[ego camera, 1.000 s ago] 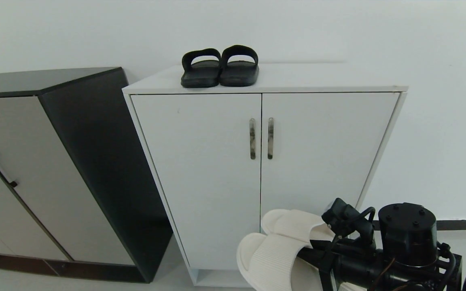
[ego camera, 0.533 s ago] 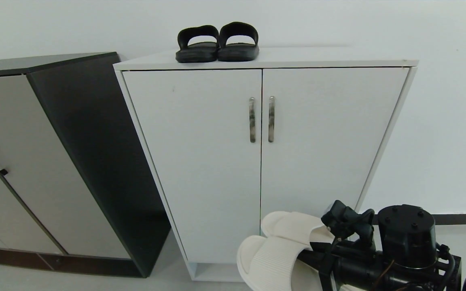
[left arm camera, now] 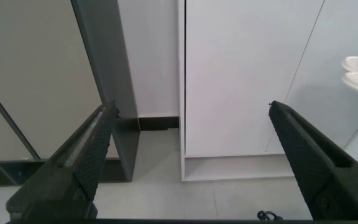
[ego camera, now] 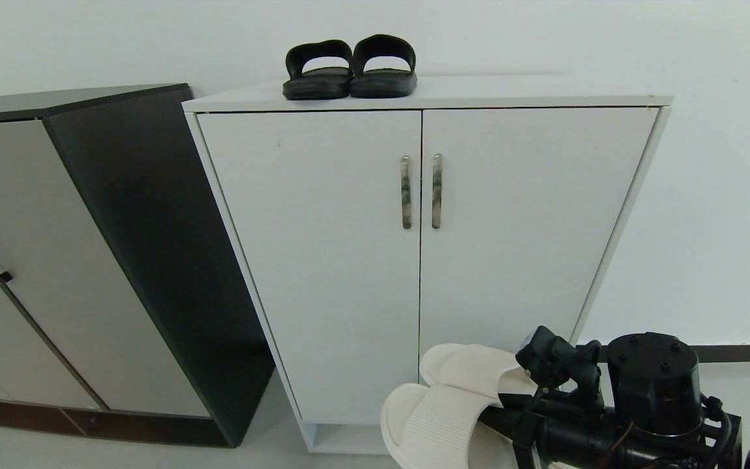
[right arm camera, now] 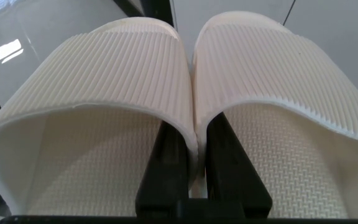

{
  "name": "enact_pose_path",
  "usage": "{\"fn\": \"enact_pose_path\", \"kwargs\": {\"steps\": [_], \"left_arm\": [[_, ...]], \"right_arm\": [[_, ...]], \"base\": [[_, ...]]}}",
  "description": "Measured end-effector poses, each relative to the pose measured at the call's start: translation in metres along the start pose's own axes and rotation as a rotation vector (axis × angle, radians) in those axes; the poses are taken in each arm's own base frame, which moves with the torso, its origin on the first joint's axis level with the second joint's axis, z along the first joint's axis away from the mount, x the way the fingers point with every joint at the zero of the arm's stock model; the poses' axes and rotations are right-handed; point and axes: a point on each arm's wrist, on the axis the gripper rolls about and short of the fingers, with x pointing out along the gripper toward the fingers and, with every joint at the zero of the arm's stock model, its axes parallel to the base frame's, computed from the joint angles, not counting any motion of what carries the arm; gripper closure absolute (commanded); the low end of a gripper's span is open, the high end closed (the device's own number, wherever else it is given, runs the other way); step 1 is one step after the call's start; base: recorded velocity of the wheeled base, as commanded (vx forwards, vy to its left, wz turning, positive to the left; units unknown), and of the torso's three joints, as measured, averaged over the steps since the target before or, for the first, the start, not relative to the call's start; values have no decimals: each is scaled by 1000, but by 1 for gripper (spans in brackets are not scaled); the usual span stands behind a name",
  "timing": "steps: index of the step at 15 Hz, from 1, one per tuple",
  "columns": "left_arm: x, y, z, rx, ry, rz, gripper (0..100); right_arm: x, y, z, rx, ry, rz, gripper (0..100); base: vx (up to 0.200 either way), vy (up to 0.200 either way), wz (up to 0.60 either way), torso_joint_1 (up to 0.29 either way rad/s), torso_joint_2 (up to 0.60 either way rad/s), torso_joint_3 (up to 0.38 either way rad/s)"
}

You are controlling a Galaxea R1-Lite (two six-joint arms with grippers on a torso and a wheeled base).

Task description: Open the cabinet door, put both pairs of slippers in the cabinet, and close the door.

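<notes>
- Right wrist view: I see my right gripper (right arm camera: 196, 149) clamped on the pair of cream slippers (right arm camera: 129, 81). Its two black fingers (right arm camera: 163, 165) run under the ribbed straps and pinch the inner edges of the two slippers together, so they sit side by side.
- Left wrist view: my left gripper (left arm camera: 192, 107) is spread wide with nothing between its fingers. It hangs low, facing the foot of the white cabinet (left arm camera: 247, 74) and the floor (left arm camera: 197, 199).
- In the head view, the cream slippers (ego camera: 453, 404) sit at the near right, held low in front of the bottom of the right-hand door (ego camera: 518, 228).
- Both doors of the white cabinet (ego camera: 323, 273) are shut, and the two metal handles (ego camera: 406, 192) stand upright either side of the middle seam.
- The black slippers (ego camera: 349, 68) rest on the cabinet top, left of its middle, side by side and touching.
- A dark cabinet (ego camera: 121, 228) stands just left of the white one, and a pale wall (ego camera: 707, 195) is behind both.
</notes>
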Motion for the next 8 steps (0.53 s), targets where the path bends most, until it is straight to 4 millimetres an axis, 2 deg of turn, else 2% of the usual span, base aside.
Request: {"fn": "enact_pose_path", "kwargs": {"steps": [8], "left_arm": [[1, 0, 1, 25, 18, 1, 0]], "right_arm": [[0, 1, -2, -14, 10, 2, 100]], "base": [[0, 0, 0, 0, 0, 0]]}}
